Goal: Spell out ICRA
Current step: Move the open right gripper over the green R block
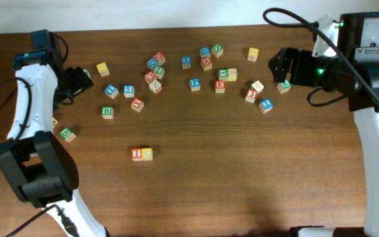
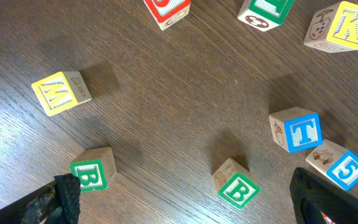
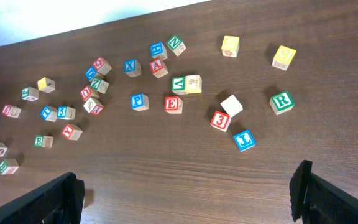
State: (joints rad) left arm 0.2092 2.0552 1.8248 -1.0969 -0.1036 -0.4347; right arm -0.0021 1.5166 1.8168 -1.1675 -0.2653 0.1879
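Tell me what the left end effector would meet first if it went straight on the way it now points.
Probably the bare brown wooden table between the cubes. Depth is unclear.

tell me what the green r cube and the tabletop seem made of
Green R cube: likely pale bare wood, tan sides showing beside a matte green-and-white printed face. Tabletop: dark brown with streaky grain and a low sheen; wood, veneer or laminate, the look alone cannot say which.
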